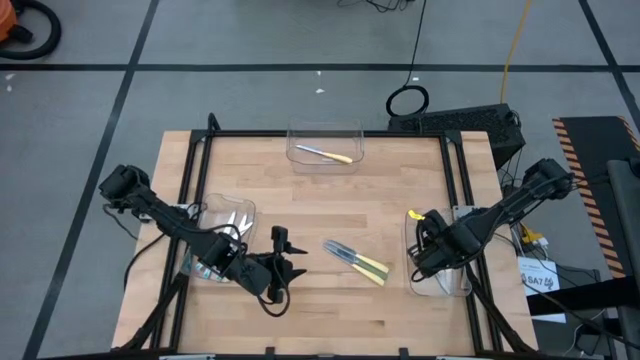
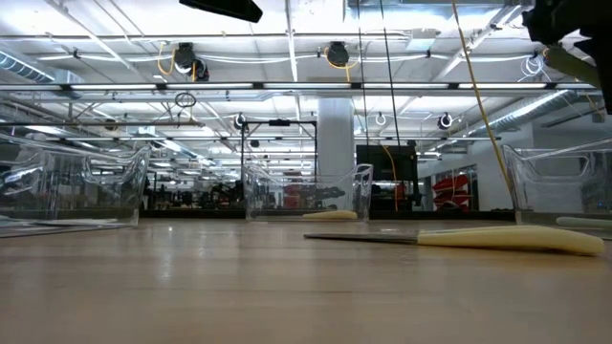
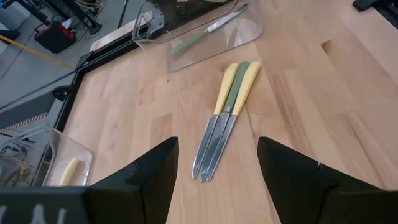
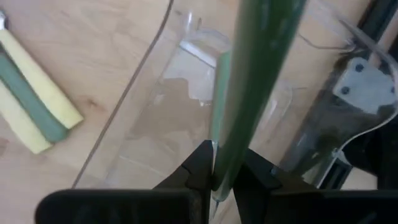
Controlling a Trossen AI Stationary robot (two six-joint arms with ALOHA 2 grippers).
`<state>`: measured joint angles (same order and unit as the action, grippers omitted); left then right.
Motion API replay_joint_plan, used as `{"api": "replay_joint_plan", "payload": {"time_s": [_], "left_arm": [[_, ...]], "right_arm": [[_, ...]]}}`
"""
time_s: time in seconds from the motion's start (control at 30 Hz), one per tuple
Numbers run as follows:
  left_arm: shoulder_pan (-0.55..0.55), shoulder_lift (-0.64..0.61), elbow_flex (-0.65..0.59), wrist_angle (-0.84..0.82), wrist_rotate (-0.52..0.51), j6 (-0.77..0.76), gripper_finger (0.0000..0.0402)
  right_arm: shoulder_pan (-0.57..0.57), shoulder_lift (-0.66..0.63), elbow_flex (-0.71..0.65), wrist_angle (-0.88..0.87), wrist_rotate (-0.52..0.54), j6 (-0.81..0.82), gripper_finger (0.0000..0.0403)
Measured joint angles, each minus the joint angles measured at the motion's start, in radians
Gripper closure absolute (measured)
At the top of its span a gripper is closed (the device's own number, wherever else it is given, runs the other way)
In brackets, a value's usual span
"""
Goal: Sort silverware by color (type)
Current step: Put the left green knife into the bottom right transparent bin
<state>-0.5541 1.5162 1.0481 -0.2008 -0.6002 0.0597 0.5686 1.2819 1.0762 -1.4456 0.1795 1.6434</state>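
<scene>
Clamped between the dark fingers of the right pincer [image 4: 224, 169]: a green-handled utensil [image 4: 258, 74], its head hidden and its far end cut off by the frame. Poised over the clear bin [image 1: 443, 287] at the counter's right edge. Could not tell whether the pale green streak beside the handle was a second piece or a reflection in the plastic.

Counter [image 1: 330, 200] of pale butcher-block wood, framed by black rails. Three clear, glossy plastic bins with rounded corners: left bin [image 1: 247, 208] partly covered by the left arm, with shiny silver heads [image 1: 235, 220] showing and the handles hidden; far bin [image 1: 352, 128] with one yellow-handled utensil [image 1: 325, 153]; right bin seen from the left wrist with one green-handled knife [image 3: 199, 38] lying flat inside.

Left pincer [image 3: 217, 143] spread wide with nothing in it, high over the counter's near-left part and aimed at the loose knives. Three slim knives [image 3: 227, 118] side by side and touching on the bare wood mid-counter: smooth matte handles, green between two yellow, polished blades toward the left pincer. Only one of their yellow handles [image 2: 507, 239] made out from table height.
</scene>
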Motion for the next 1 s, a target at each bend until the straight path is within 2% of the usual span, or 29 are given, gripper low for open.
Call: {"api": "replay_joint_plan", "payload": {"time_s": [0.17, 0.57, 1.0], "left_arm": [[0.0, 0.0, 0.0, -0.001, 0.001, -0.006, 0.0174], [0.0, 0.0, 0.0, -0.006, 0.001, -0.02, 0.0174], [0.0, 0.0, 0.0, -0.011, 0.001, -0.027, 0.0174]], "right_arm": [[0.0, 0.0, -0.039, 0.017, 0.0, 0.054, 0.0359], [0.002, 0.003, -0.06, 0.043, 0.001, 0.059, 0.0353], [0.016, 0.106, -0.06, 0.073, -0.026, 0.085, 0.0353]]}}
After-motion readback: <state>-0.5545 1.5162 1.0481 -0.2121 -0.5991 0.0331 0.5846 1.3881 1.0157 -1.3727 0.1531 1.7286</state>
